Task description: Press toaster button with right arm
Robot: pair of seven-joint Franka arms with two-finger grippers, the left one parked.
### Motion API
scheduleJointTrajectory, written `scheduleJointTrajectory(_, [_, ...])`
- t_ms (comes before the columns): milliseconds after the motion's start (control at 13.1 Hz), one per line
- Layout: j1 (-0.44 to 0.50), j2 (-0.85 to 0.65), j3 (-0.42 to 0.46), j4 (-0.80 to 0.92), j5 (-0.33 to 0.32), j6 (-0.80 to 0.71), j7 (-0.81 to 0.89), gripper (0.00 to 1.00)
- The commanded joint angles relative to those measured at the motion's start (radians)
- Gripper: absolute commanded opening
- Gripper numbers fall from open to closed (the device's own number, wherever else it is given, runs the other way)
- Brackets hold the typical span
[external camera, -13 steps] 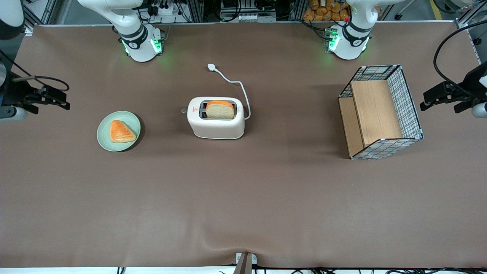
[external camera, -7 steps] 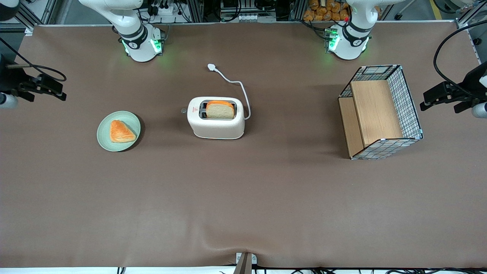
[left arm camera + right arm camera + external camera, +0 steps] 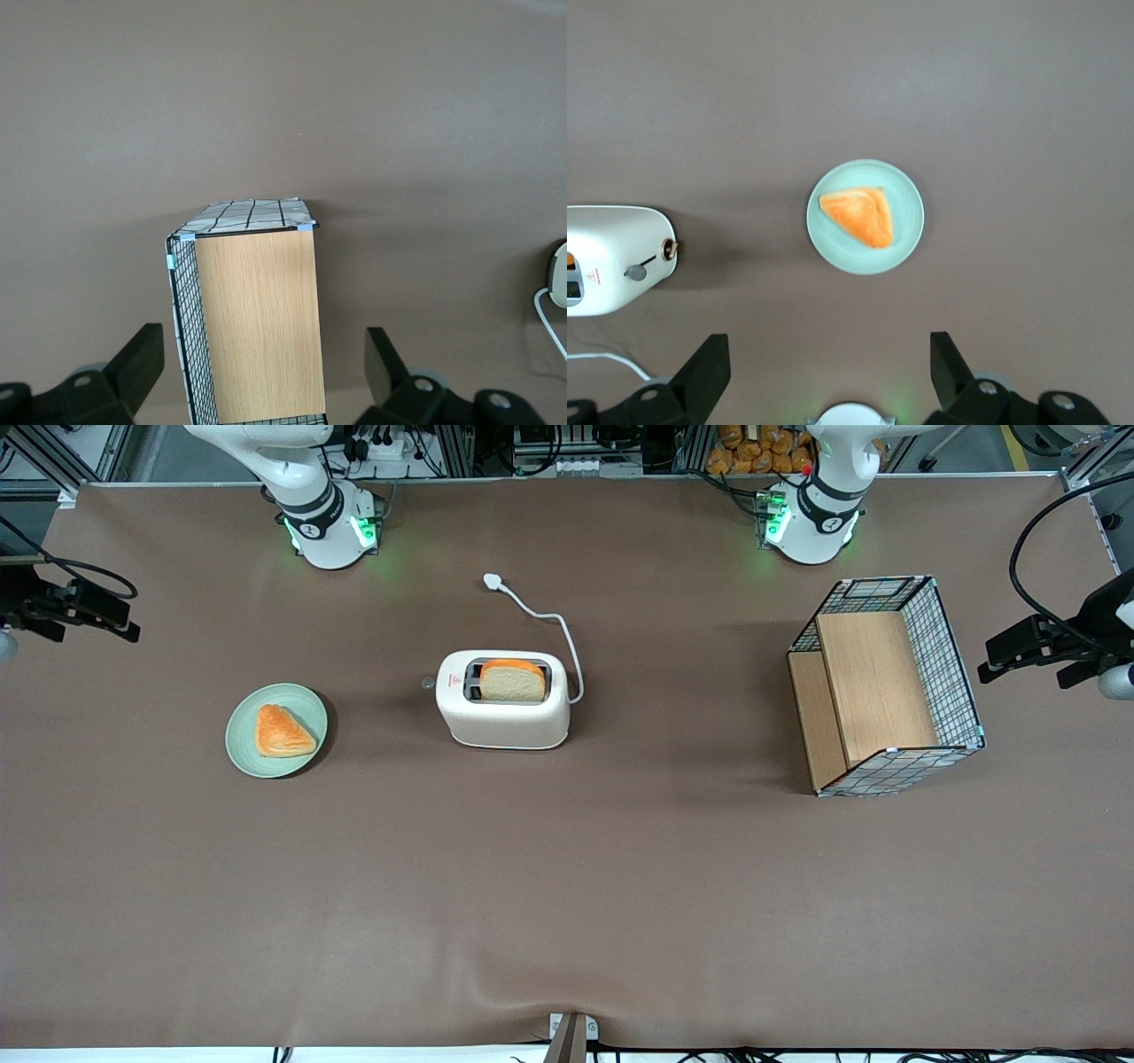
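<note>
nothing of the press looks done: the gripper hangs with fingers spread wide, holding nothing, at the working arm's end of the table, well apart from the toaster mid-table, whose button sits untouched beside the plate.

A brown mat covers the table, metal framing along its edge.
</note>
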Motion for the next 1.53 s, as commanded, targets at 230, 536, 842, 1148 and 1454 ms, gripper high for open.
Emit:
scheduleJointTrajectory(230, [-0.022, -0.006, 0.004, 0.020, -0.009, -0.042, 0.031, 1.00])
scheduleJointTrajectory(536, [-0.020, -0.008, 0.001, 0.020, -0.008, -0.042, 0.029, 1.00])
scheduleJointTrajectory(842, [-0.019, -0.008, 0.001, 0.027, -0.008, -0.040, 0.029, 1.00])
scheduleJointTrajectory(1148, [-0.014, -0.008, 0.000, 0.029, -0.008, -0.037, 0.029, 1.00])
scheduleJointTrajectory(1454, [-0.011, -0.002, 0.000, 0.036, -0.008, -0.039, 0.029, 1.00])
